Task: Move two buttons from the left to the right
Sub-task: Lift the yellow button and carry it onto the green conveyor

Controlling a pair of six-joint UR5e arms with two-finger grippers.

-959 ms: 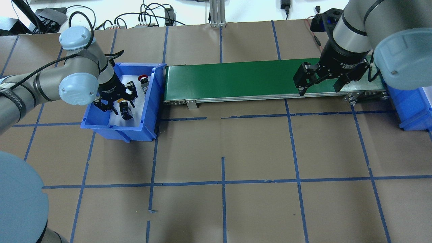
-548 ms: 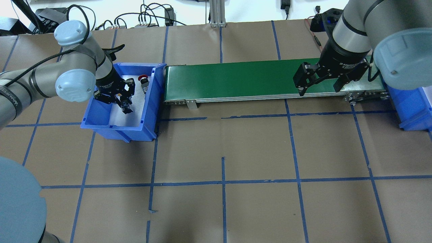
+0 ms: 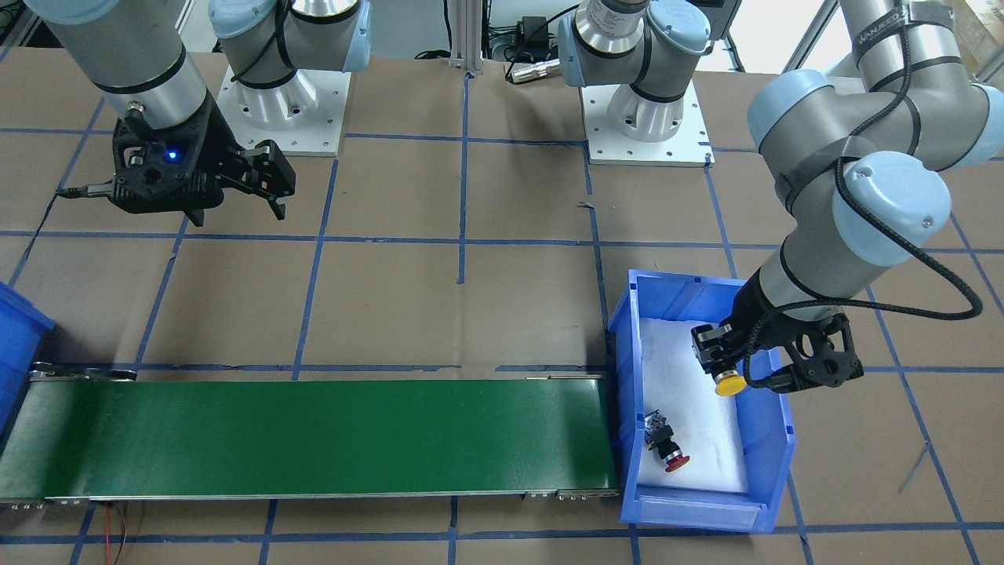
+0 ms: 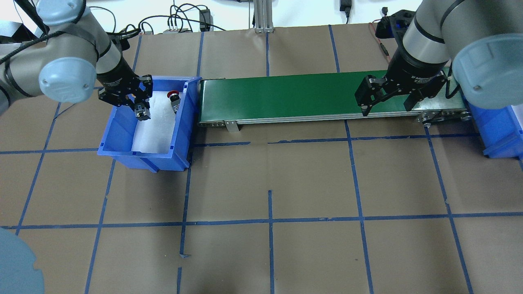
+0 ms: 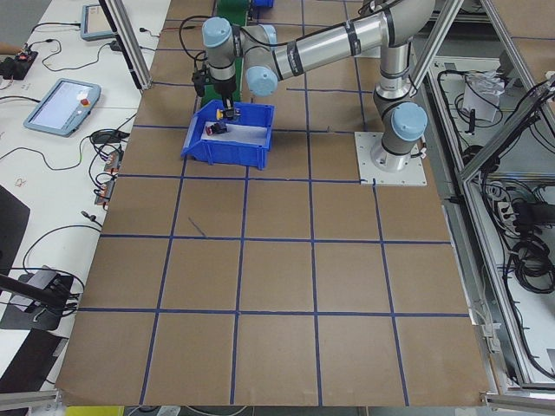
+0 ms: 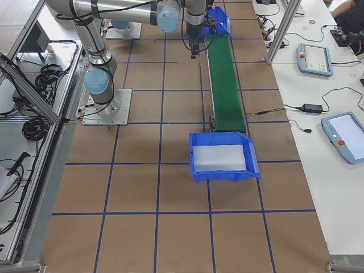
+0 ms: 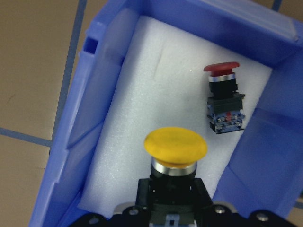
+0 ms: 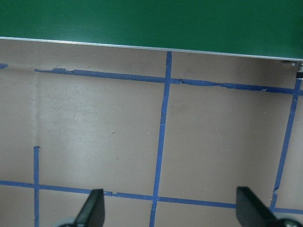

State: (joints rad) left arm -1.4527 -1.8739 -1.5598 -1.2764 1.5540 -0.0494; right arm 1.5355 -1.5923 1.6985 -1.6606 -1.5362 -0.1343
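The yellow mushroom-capped push-button switch point(image 3: 730, 384) is held by the left gripper point(image 3: 718, 359), whose jaws are closed on the switch's black collar and grey block. It hangs over the white foam liner point(image 3: 690, 345) of the blue plastic bin point(image 3: 623, 392) at the lower right of the front-facing view. It appears to be clear of the foam, which is judged to suit a carry over the bin wall to the green conveyor belt point(image 3: 314, 435) just beside it. In the left wrist view the switch's long axis runs in line with the fingers, from the bottom edge up toward the centre. The yellow cap point(image 7: 175, 146) leads and points away from the wrist, so the block is left for gripping and the cap is kept free. In the front-facing view the cap points downward and slightly to the right. The red mushroom-capped push-button switch point(image 3: 667, 447) is left lying on its side on the foam, near the bin wall next to the belt. There its long axis lies diagonally, with the cap toward the lower right and the block toward the upper left. The right gripper point(image 4: 386, 109) is held wide open with nothing between its fingers, at the belt's right end in the overhead view. It is judged to be posted there to collect whatever the belt brings toward the second blue bin point(image 4: 498, 130) at the right edge.
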